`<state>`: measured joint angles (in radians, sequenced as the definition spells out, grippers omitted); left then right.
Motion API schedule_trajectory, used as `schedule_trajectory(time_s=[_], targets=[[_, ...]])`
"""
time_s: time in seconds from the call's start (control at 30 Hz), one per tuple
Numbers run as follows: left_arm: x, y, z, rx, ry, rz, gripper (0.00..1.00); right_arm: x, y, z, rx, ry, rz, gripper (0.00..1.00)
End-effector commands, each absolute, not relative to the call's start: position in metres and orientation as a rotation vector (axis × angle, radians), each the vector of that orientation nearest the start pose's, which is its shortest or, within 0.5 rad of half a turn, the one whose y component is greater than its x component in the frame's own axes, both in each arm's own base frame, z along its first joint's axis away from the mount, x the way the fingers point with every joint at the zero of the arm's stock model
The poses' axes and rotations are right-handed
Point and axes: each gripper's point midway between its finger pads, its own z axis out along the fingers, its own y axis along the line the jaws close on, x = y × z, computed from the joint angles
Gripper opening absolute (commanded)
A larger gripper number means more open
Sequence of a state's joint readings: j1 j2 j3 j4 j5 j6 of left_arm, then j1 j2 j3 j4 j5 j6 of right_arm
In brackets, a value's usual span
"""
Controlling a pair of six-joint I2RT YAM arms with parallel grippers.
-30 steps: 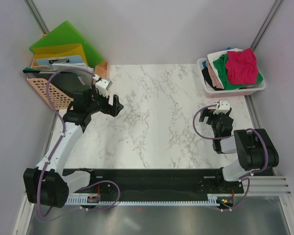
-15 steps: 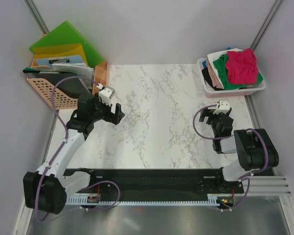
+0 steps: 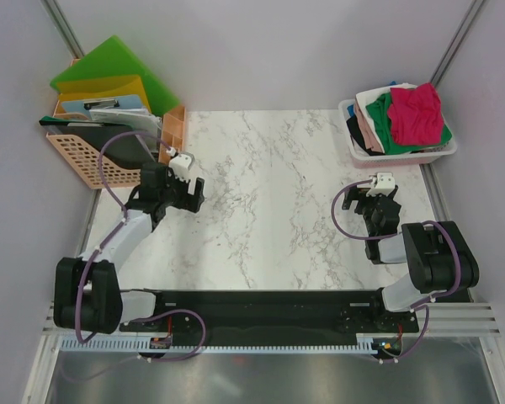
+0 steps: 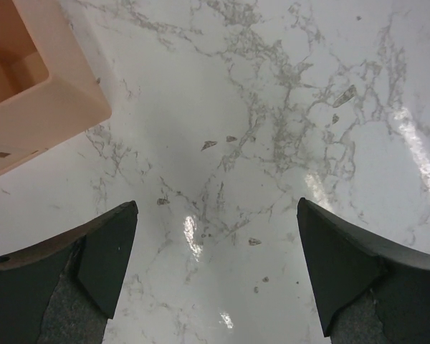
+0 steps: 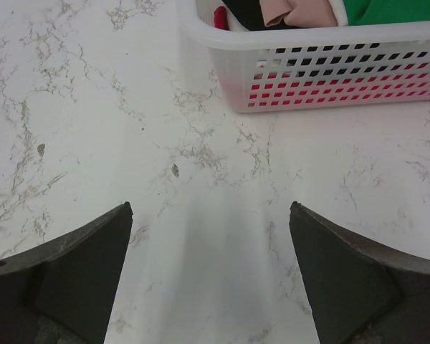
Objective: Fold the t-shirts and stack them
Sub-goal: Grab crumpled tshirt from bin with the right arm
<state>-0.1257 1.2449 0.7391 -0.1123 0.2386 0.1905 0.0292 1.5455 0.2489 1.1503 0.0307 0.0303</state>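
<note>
The t-shirts lie heaped in a white basket (image 3: 401,156) at the back right. A crimson-pink one (image 3: 417,111) is on top, over green (image 3: 396,135), white (image 3: 372,99), beige-pink (image 3: 369,126) and black (image 3: 354,130) ones. My right gripper (image 3: 372,194) stands open over bare marble just short of that basket, nothing between its fingers. Its wrist view has the gripper (image 5: 211,205) facing the basket's wall (image 5: 322,72), with green cloth (image 5: 394,11) above the rim. My left gripper (image 3: 192,190) is open and empty over the table's left part, and in its own wrist view (image 4: 216,203) too.
A peach mesh basket (image 3: 76,160) at the back left holds green (image 3: 109,59) and yellow (image 3: 101,86) folders. A small peach box (image 3: 175,124) stands beside it; its corner (image 4: 36,93) shows just ahead and left of my left gripper. Metal posts rise at both back corners.
My left arm has folded down and drawn back toward its base, and its gripper has sunk nearer the table and a little nearer me. The right arm and the shirts have not moved.
</note>
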Motion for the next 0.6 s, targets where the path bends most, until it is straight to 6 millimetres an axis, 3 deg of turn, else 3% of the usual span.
schedule_trajectory(time_s=[0.0,0.07,0.1,0.27,0.33,0.37,0.4,0.47,0.5,0.53,0.57], targets=[[0.362,-0.059,0.107,0.510,2.122,-0.082,1.00,0.381,0.009,0.091,0.029,1.678,0.032,0.98],[0.355,-0.062,0.104,0.529,2.119,-0.104,1.00,0.381,0.010,0.090,0.028,1.678,0.036,0.98],[0.355,-0.066,0.112,0.512,2.091,-0.132,1.00,0.381,0.009,0.091,0.030,1.676,0.034,0.98],[0.350,-0.086,0.177,0.490,1.959,-0.259,1.00,0.381,0.009,0.091,0.026,1.677,0.035,0.98],[0.347,-0.086,0.190,0.484,1.957,-0.264,1.00,0.381,0.009,0.091,0.027,1.676,0.034,0.98],[0.348,-0.086,0.212,0.484,1.904,-0.255,1.00,0.380,0.010,0.091,0.025,1.678,0.034,0.98],[0.346,-0.087,0.222,0.487,1.876,-0.252,1.00,0.382,0.011,0.090,0.018,1.680,0.039,0.98],[0.343,-0.087,0.243,0.493,1.818,-0.243,1.00,0.380,0.015,0.097,-0.013,1.652,0.048,0.98],[0.342,-0.085,0.248,0.486,1.808,-0.230,1.00,0.378,0.024,0.122,-0.068,1.589,0.100,0.98],[0.342,-0.083,0.249,0.483,1.807,-0.217,1.00,0.372,0.027,0.110,-0.086,1.677,0.113,0.98],[0.341,-0.081,0.248,0.478,1.815,-0.204,1.00,0.373,0.026,0.123,-0.120,1.676,0.094,0.98]])
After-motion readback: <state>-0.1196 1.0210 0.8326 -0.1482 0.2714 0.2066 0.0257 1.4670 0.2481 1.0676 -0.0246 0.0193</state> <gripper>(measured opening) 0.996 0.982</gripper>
